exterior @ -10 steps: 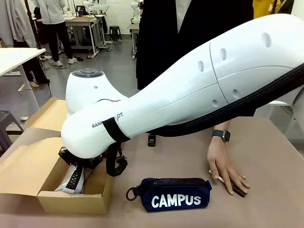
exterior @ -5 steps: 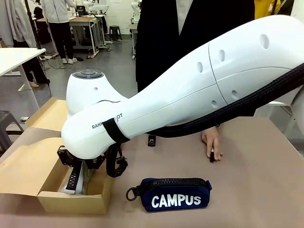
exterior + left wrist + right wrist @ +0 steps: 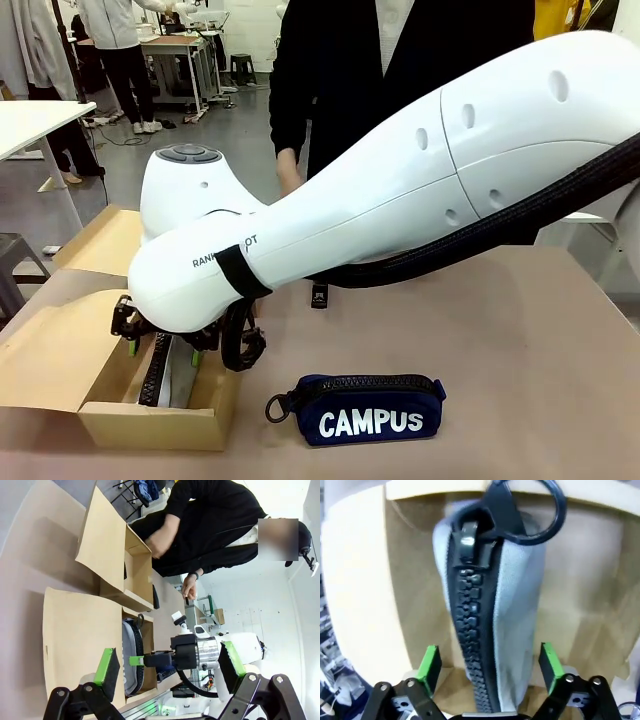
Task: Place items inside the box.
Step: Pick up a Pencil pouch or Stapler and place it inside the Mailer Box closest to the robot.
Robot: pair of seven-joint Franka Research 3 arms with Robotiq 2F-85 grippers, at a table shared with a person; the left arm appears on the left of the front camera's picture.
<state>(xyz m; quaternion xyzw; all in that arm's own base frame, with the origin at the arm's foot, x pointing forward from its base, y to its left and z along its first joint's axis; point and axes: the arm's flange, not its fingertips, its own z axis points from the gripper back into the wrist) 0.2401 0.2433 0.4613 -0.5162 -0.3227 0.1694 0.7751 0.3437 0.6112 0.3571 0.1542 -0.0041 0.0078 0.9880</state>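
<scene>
Cardboard box (image 3: 150,425) holds grey pouch (image 3: 520,605); right gripper (image 3: 489,652) released over it; left gripper (image 3: 168,654) spread, empty.

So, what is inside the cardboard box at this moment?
A grey zip pouch lies in the box with its black zipper facing up. The right hand stands open around it, not gripping. Whatever is under the pouch is covered and cannot be seen.

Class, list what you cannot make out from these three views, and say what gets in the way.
- Front view: the right arm hides much of the grey pouch inside the box.
- Front view: small black thing beneath that arm, half hidden, unidentifiable.
- Left wrist view: what the person's hand holds, too small.
</scene>
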